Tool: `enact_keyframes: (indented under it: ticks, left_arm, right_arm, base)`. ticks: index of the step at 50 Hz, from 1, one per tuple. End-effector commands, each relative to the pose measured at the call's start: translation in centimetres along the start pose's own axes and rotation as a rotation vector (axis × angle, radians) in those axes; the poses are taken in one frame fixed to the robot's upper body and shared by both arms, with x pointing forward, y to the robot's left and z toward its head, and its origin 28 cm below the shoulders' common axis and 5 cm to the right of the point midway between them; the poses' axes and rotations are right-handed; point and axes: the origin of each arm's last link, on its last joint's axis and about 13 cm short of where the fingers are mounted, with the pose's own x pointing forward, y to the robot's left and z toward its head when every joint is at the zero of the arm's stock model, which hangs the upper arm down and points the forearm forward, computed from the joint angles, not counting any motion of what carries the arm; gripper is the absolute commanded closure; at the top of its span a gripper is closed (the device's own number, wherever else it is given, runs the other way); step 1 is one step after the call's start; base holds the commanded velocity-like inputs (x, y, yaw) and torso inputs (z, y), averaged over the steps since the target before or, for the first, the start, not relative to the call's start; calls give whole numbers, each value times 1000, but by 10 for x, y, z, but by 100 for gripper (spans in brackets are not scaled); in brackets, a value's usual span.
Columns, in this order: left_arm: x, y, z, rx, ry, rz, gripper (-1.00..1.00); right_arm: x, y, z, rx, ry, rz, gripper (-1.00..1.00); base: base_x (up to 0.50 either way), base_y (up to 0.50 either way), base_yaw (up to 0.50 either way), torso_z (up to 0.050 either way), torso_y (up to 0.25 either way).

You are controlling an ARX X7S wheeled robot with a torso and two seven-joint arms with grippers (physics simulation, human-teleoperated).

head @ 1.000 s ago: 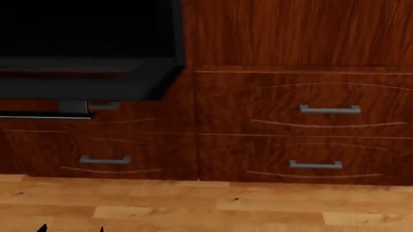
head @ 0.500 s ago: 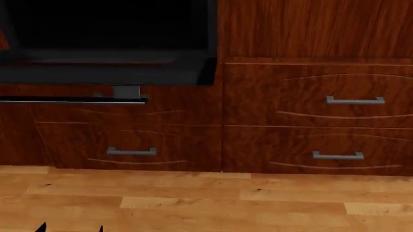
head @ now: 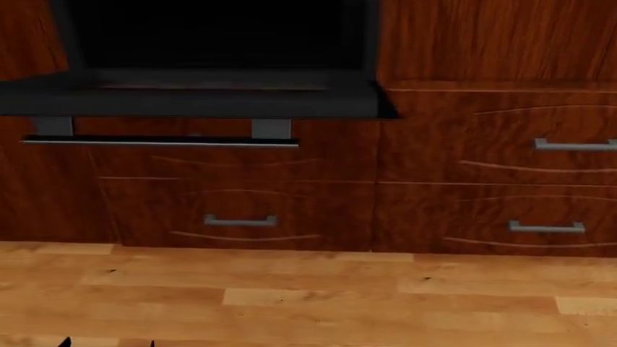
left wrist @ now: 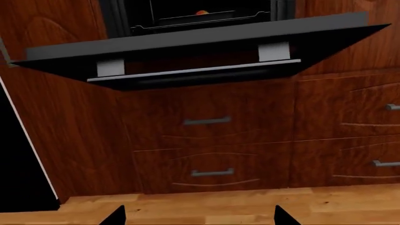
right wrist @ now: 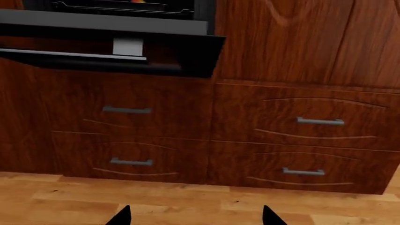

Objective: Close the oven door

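Note:
The oven door [head: 193,101] is a wide matte-black panel hanging open, flat and level, out from the dark oven cavity. Its long silver bar handle [head: 159,142] runs along the front edge on two grey mounts. The left wrist view shows the oven door [left wrist: 206,42] and handle [left wrist: 194,71] from below, and the right wrist view shows the oven door [right wrist: 106,33] at its right end. My left gripper [left wrist: 200,216] is open, low over the floor and well short of the door. My right gripper [right wrist: 196,216] is open too, holding nothing.
Reddish-brown drawer fronts [head: 236,210] with short silver handles fill the cabinet below and to the right [head: 540,166] of the oven. Light wooden floor [head: 308,296] lies in front. A tall black body with a pale edge [left wrist: 18,164] stands at the cabinet's side in the left wrist view.
The head view has shifted left: the oven and its open door now sit further right in the frame, with both handle mounts showing. The door itself stays open and level.

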Motion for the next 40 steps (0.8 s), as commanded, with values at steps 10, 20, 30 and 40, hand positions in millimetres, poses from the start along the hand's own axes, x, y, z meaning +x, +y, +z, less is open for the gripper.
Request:
enact_keyframes:
  ticks: [10, 20, 30, 40]
  left_arm:
    - [0, 0, -1, 0, 1, 2, -100]
    - [-1, 1, 14, 8, 10, -4, -100]
    - [0, -1, -3, 4, 1, -3, -100]
    - [-1, -1, -4, 4, 1, -2, -100]
  right_arm:
    - [0, 0, -1, -1, 0, 4, -100]
    - [0, -1, -1, 1, 2, 0, -100]
    - [0, 0, -1, -1, 3, 2, -100]
    - [-1, 0, -2, 0, 4, 2, -100]
  base:
    - [0, 327, 0, 0, 0]
    - [5, 287, 0, 0, 0]
    - [54, 241, 0, 0, 0]
    - [59, 242, 0, 0, 0]
